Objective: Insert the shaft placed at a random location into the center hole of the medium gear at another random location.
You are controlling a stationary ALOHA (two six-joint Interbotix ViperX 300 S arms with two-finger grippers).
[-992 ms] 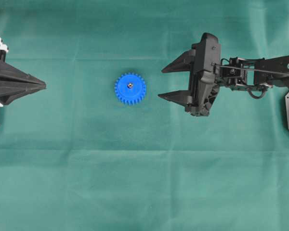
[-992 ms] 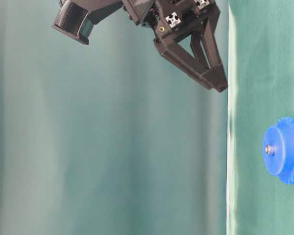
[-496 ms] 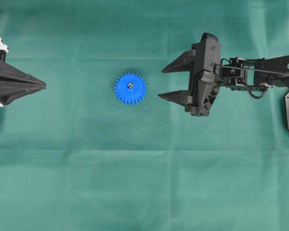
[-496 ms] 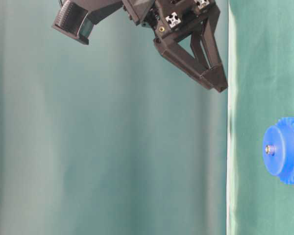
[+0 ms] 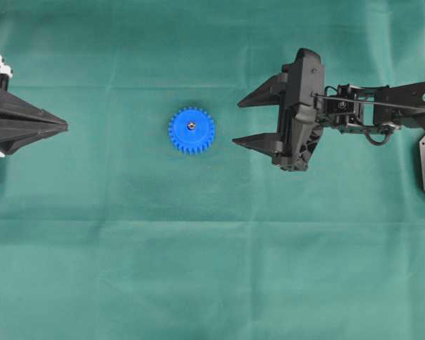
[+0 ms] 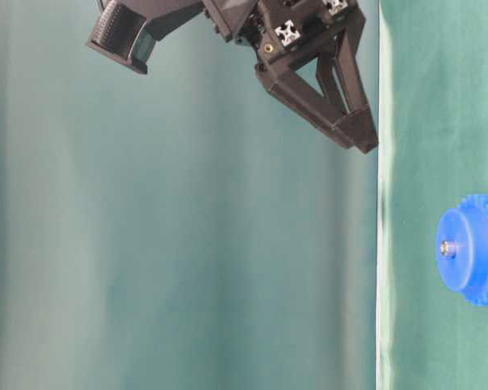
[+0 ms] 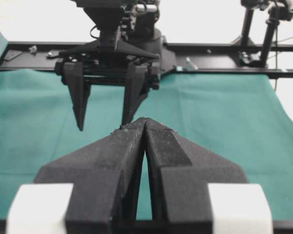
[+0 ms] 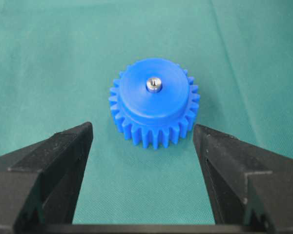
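My fingers (image 5: 258,117) are matte black, wedge-shaped and tapering to points, with white blocks (image 7: 38,207) at the base of my left pair (image 7: 145,127), thin black cables (image 5: 372,134) and a silver cross-shaped fitting (image 6: 287,32) on my right wrist.

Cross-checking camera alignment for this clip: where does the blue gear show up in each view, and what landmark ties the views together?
Overhead: the medium gear lies left of centre, between the two grippers.
Table-level: at the right edge, lower half, partly cut off.
Left wrist: not visible; the closed left gripper fills the foreground.
Right wrist: upper centre, beyond the open right gripper.
Shared landmark: the shaft seated in the gear's middle.
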